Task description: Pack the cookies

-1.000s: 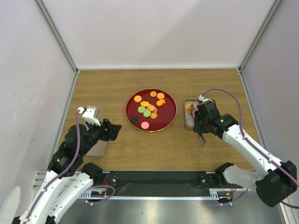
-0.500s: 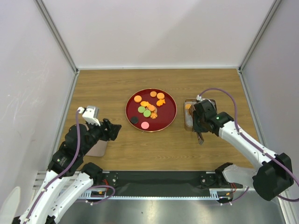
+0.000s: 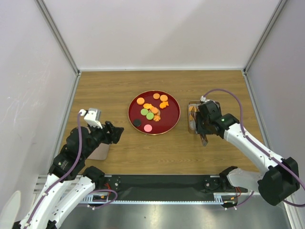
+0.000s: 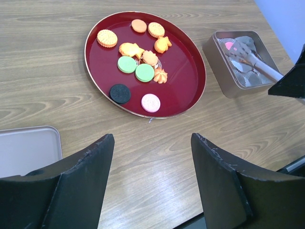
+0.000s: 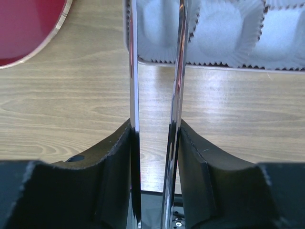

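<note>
Several cookies (image 3: 151,112) in orange, green, pink and black lie on the dark-red plate (image 3: 169,119). The left wrist view shows them too, such as a green one (image 4: 127,64), a black one (image 4: 120,93) and a pink one (image 4: 150,102). A metal tin (image 4: 214,50) lined with white paper cups stands right of the plate, with a pink cookie (image 4: 229,45) inside. My right gripper (image 5: 155,126) is shut on metal tongs (image 5: 134,71), whose tips reach over the tin (image 5: 214,64). My left gripper (image 4: 151,143) is open and empty, above bare table near the plate.
A flat metal lid (image 4: 26,150) lies on the table under my left arm and also shows in the top view (image 3: 100,152). White walls enclose the table on three sides. The arm bases and a black rail sit at the near edge.
My right gripper with the tongs has stayed over the tin. The left arm and the cookies on the plate have not moved.
</note>
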{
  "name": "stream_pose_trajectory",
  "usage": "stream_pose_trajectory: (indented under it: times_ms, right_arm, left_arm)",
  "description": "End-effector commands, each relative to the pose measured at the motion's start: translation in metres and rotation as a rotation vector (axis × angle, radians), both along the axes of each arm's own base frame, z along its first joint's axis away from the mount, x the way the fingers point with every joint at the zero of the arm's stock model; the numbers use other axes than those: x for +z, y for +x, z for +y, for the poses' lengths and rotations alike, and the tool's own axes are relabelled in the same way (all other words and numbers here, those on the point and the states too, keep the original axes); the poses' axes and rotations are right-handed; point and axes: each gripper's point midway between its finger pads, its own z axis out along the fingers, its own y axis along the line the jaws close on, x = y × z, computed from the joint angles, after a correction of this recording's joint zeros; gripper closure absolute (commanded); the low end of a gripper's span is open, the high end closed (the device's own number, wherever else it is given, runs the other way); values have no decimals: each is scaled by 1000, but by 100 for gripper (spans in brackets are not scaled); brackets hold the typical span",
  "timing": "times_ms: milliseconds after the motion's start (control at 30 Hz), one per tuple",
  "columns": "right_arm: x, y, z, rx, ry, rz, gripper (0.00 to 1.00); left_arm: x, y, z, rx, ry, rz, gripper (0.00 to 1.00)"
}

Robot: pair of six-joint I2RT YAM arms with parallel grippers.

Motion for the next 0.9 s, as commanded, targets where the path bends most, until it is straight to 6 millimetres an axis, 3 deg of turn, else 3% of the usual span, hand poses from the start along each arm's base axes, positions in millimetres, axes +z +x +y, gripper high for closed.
stream_pose_trajectory:
  times_ms: [0,100,233,267,400,433,567,733,867]
  right_arm:
    - [47,15,9,20,69,-124,57]
    - [65,13,16,39,119,-157,57]
    - [83,8,43,97,186,-186,57]
    - [87,2,61,148,196,-193,57]
    - [75,-5,104,236,181,-173,56]
    - [62,-3,114,248,155,-143,56]
    - [45,-4,154,331,127,-116,52]
    - [24,1,182,388,76,-88,49]
    - [16,8,188,391,-8,-88,48]
  left_arm:
    - [6,3,-1,-6,6,-29,28]
    - [6,3,-2,-7,5,-28,28]
    - [6,3,-2,-10,4,-28,28]
    - [6,4,-2,-8,4,-28,28]
    - [6,3,-2,-7,5,-26,28]
    - [6,3,-2,-7,6,-27,28]
    - [6,4,-2,-5,5,-28,28]
    - [6,3,-2,-5,5,-26,28]
    - [6,3,-1,-3,5,-26,28]
